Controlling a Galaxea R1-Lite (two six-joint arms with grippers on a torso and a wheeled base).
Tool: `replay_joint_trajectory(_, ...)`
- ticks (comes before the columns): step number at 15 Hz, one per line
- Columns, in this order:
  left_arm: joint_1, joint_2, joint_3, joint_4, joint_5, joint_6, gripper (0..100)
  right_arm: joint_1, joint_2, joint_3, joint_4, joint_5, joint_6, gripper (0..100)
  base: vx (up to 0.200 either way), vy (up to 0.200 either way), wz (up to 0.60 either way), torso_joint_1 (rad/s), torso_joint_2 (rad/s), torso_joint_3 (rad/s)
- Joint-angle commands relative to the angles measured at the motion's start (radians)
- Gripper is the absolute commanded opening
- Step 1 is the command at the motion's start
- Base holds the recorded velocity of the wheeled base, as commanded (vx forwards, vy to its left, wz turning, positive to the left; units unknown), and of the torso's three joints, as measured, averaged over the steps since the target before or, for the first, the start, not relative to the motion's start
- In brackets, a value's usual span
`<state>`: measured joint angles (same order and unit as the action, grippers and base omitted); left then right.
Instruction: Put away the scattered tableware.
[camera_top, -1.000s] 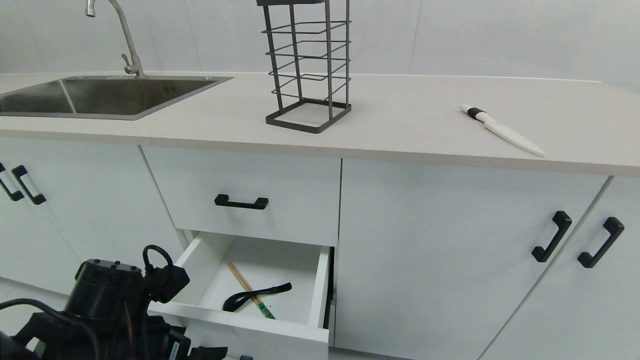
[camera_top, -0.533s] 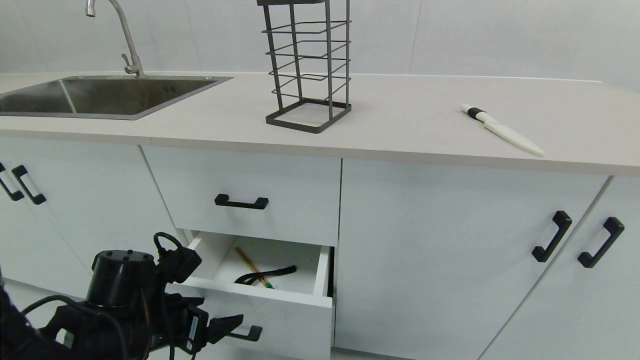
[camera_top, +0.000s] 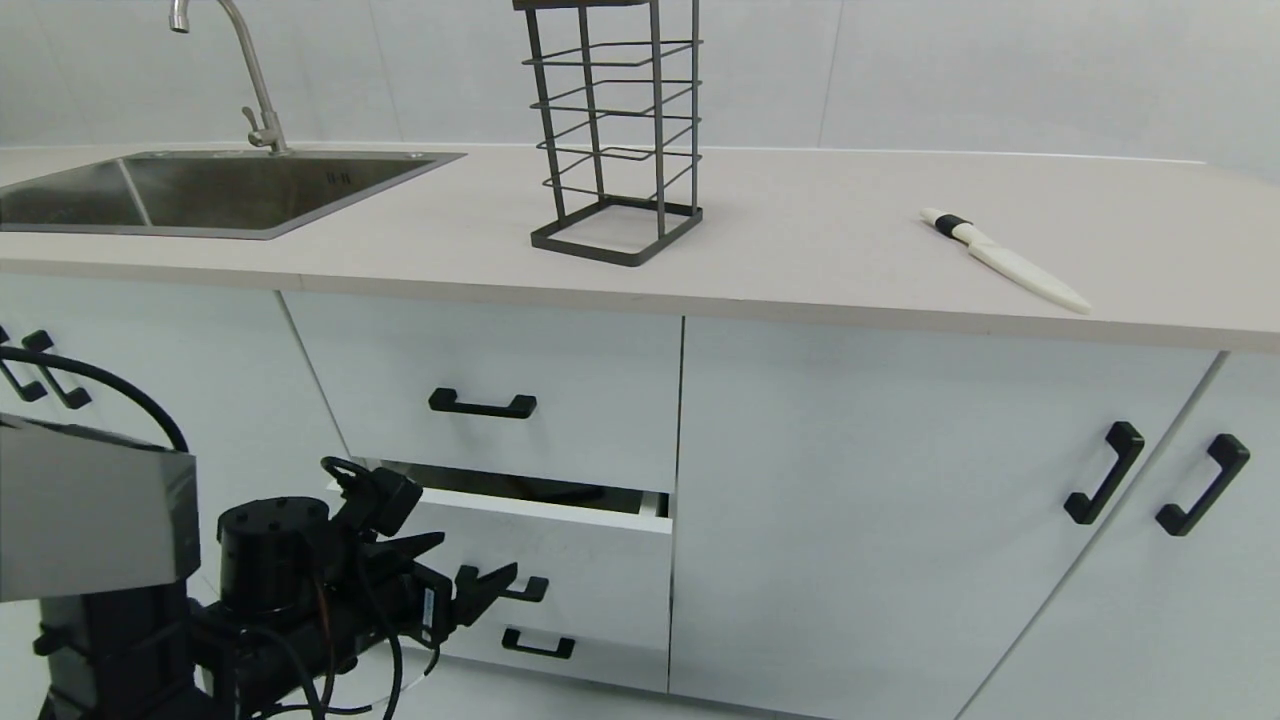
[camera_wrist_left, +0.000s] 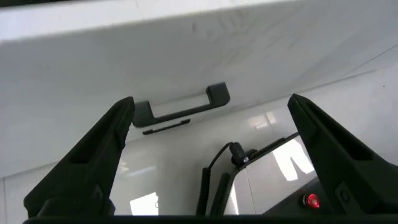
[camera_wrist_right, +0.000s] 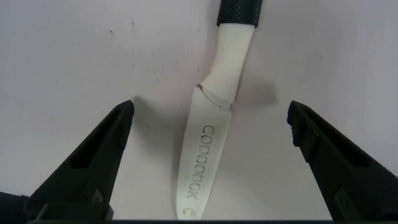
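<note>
A white knife (camera_top: 1005, 262) with a black band on its handle lies on the counter (camera_top: 800, 250) at the right. My right gripper (camera_wrist_right: 210, 111) is open and apart from the knife, which shows between its fingers in the right wrist view. Below the counter, the second drawer (camera_top: 570, 540) is shut except for a narrow dark gap along its top. My left gripper (camera_top: 465, 575) is open at that drawer's black handle (camera_top: 527, 590). In the left wrist view the handle (camera_wrist_left: 180, 111) sits between the spread fingers (camera_wrist_left: 93, 162).
A black wire rack (camera_top: 615, 130) stands mid-counter and a steel sink (camera_top: 200, 190) with a tap is at the far left. Black handles mark the top drawer (camera_top: 482, 404), the bottom drawer (camera_top: 538, 645) and the cabinet doors (camera_top: 1105, 472).
The drawer went from wide open to almost shut as my left gripper moved in with its front. The chopsticks and black spoon inside are now hidden.
</note>
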<state>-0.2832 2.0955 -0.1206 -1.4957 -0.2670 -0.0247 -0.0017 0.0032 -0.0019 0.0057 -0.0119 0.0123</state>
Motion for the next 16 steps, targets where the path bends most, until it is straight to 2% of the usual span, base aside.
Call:
replay_joint_trajectory(1, -0.001, 0.074, 0.006, -0.008, 0.0, -0.001, 100, 0.0, 0.001, 0.0, 0.0, 0.0, 0.0, 100, 0.0, 0.0, 0.0, 0.0, 0.0, 0.0)
replay_joint_trajectory(6, 0.002, 0.081, -0.062, -0.006, -0.001, -0.003, 100, 0.0, 0.001, 0.0, 0.0, 0.0, 0.0, 100, 0.0, 0.0, 0.0, 0.0, 0.0, 0.0)
replay_joint_trajectory(16, 0.016, 0.169, -0.266, -0.009, -0.001, -0.003, 100, 0.0, 0.001, 0.0, 0.0, 0.0, 0.0, 100, 0.0, 0.0, 0.0, 0.0, 0.0, 0.0)
